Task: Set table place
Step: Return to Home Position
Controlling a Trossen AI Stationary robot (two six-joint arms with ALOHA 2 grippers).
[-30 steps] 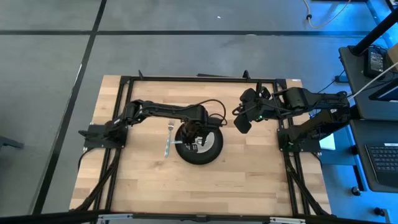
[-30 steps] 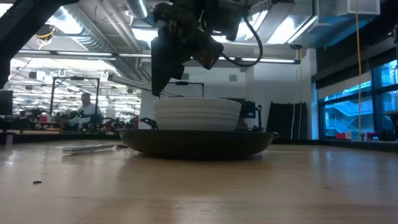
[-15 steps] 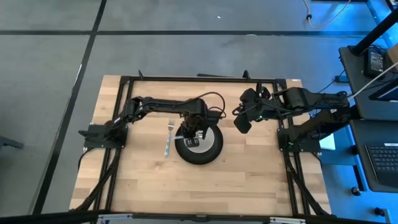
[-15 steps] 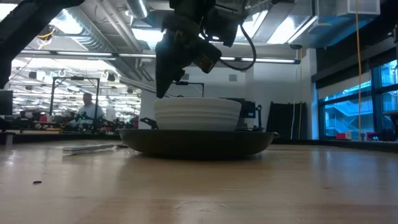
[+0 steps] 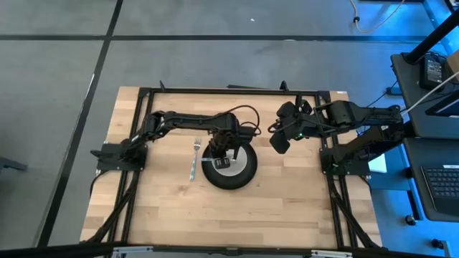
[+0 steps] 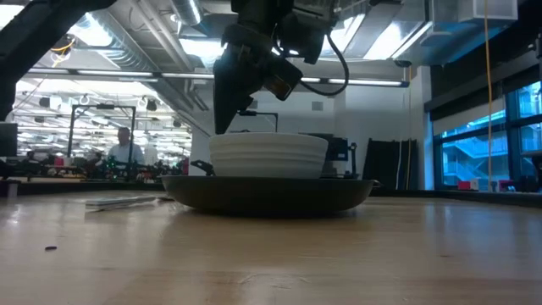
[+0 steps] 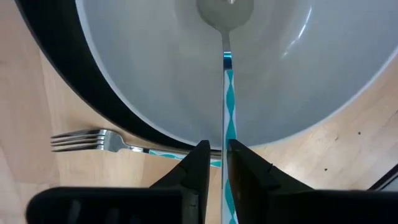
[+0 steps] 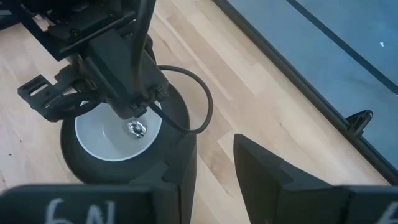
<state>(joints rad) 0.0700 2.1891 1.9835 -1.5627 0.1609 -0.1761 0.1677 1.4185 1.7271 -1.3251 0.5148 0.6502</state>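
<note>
A matte black round plate lies on the wood table, with a white bowl standing in it. A fork with a pale blue handle lies flat on the table to the left of the plate. My left gripper stands above the bowl's far-left part, shut on a spoon with a blue patterned handle. The spoon's bowl end is down inside the white bowl. My right gripper waits open and empty above the table's far right. My left gripper pinches the spoon's handle between its two fingers, at the handle's upper part. The fingers point down and the spoon lies across them, its handle out over the left rim and its bowl end inside the white bowl. Whether the spoon's end touches the bowl's floor I cannot tell.
Black frame bars run along the table's far edge and down both sides by the arm bases. Bare wood lies in front of the plate and to its right. A person shows far off in the room behind.
My left gripper, still shut on the spoon, has gone a little toward the table's far edge over the bowl and slightly down. The spoon stays slanted with its bowl end in the white bowl.
</note>
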